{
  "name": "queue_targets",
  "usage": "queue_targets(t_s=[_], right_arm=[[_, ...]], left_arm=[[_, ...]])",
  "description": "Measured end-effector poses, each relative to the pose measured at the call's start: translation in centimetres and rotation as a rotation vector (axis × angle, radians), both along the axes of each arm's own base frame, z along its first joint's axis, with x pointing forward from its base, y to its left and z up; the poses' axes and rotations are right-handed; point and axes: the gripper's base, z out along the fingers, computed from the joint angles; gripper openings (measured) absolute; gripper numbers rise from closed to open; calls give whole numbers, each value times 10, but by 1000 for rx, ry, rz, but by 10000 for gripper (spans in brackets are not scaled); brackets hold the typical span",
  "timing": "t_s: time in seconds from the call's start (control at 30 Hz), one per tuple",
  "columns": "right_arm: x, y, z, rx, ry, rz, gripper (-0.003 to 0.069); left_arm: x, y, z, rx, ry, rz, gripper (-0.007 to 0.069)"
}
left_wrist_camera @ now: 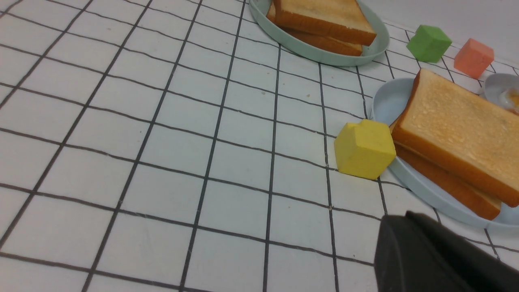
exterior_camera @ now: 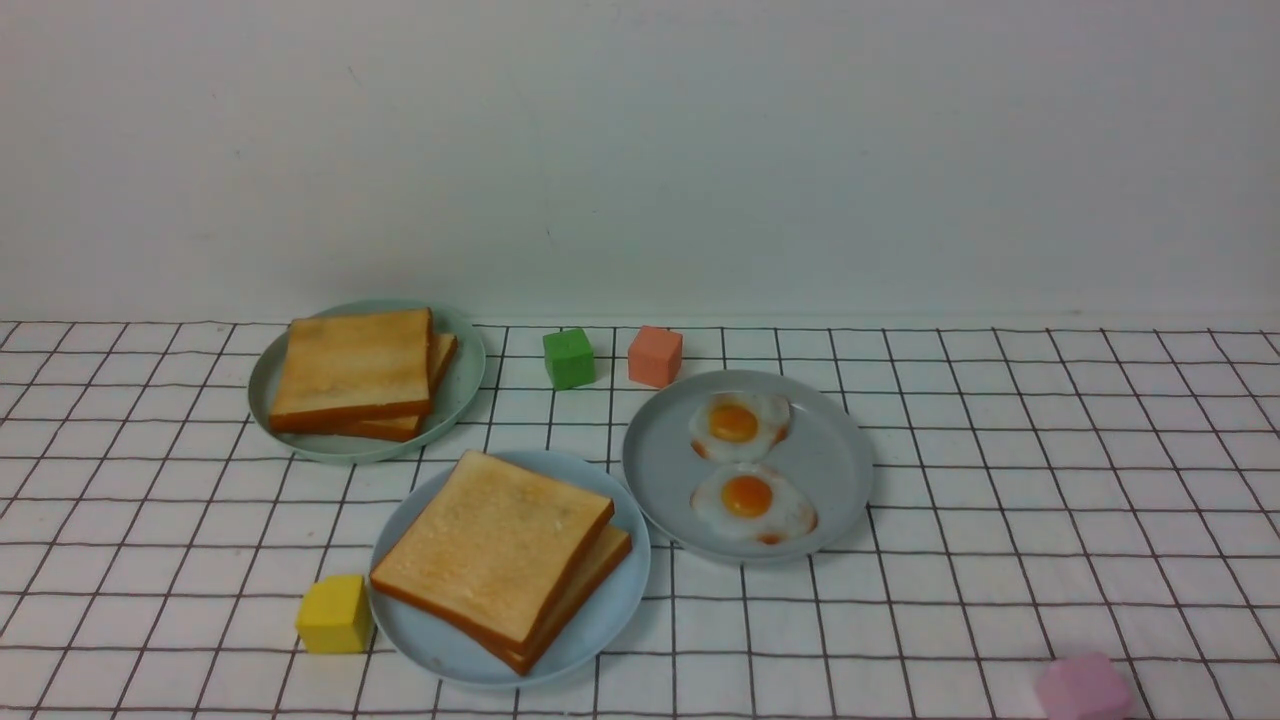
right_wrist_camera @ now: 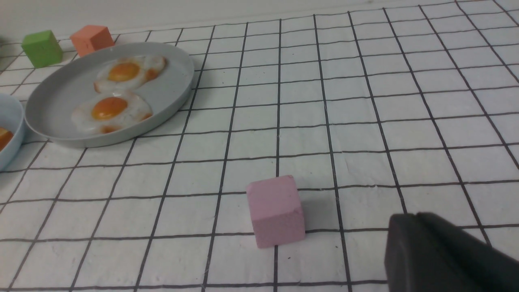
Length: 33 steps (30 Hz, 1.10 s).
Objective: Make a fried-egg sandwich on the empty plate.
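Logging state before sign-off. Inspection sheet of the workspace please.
Surface: white grid cloth, flat.
Job's things: two toast slices stacked on blue plate; no egg visible between them. Two eggs on grey plate. Spare toast on green plate.
Clutter: yellow cube touching blue plate; green cube, orange cube, pink cube.
Grippers: dark closed fingers in both wrist views.
Cables: nothing seen.
Surroundings: plain wall.

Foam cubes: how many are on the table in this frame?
4. Green cube and orange-pink cube sit side by side behind the egg plate; yellow cube sits beside the sandwich plate; pink cube sits near right.
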Motion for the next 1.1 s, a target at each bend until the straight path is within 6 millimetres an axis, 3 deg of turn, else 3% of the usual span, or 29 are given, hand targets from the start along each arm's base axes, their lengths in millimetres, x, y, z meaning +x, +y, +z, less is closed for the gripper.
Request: queue_targets(t_s=[1.1], right_arm=[[0, 0, 0, 0, 0, 0, 60]], left_arm=[[0, 0, 0, 0, 1, 0, 0]])
